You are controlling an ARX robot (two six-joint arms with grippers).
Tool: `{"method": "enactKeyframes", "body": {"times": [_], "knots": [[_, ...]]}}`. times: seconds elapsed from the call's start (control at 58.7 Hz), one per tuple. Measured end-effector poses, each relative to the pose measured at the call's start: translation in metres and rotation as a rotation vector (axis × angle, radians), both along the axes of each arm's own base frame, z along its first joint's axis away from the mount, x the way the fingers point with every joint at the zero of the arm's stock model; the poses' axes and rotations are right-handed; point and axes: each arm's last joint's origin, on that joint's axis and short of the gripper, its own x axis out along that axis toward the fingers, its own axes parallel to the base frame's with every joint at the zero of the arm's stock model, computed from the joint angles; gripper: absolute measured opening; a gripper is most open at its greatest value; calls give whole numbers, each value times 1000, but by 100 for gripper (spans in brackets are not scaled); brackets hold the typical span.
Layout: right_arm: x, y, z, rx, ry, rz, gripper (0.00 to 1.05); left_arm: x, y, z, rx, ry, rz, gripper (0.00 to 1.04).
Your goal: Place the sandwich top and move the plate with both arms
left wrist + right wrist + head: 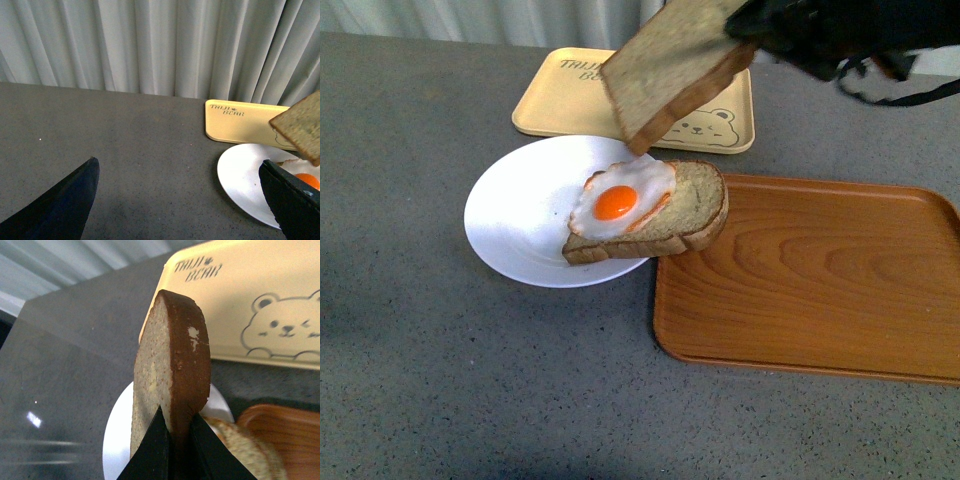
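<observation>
The sandwich top (665, 65) is being gripped by the right pincer (738, 32), which is being squeezed closed on one edge of the slice. In the right wrist view, the two black fingers (155, 450) are being pressed onto both flat sides of the bread, and the slice (172, 365) is sticking out ahead of the pincer (179, 440). The slice is being held up in the air and tilted, so its free end is hanging lower than the pincer. Nothing is being touched by that free end.

Down below the right pincer, the white plate (520, 215) is being carried by the grey surface (440, 380). A second bread slice (685, 215) with a fried egg (617, 203) is being carried by the plate, on the side nearer that pincer, and one end is poking out over the rim. The low corner of the held slice is hanging just above this egg slice. The yellow bear tray (570, 105) is being partly hidden under the held slice. The wooden tray (810, 270) is lying below the pincer, just beside the plate.

The left pincer (178, 165) is being held wide open, with nothing between its fingers. Ahead of it, near one finger, the plate (240, 175) and the bear tray (240, 122) are being seen, with a grey curtain (150, 45) far beyond.
</observation>
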Motion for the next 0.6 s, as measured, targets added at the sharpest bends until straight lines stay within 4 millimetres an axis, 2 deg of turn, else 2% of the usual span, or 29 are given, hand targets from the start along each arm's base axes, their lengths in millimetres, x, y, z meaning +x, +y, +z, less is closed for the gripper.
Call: {"method": "enactKeyframes", "body": {"times": [0.068, 0.187, 0.596], "knots": [[-4, 18, -8, 3, 19, 10, 3, 0, 0, 0, 0, 0, 0, 96], [-11, 33, -15, -1, 35, -12, 3, 0, 0, 0, 0, 0, 0, 96], [-35, 26, -44, -64, 143, -96, 3, 0, 0, 0, 0, 0, 0, 96]]}}
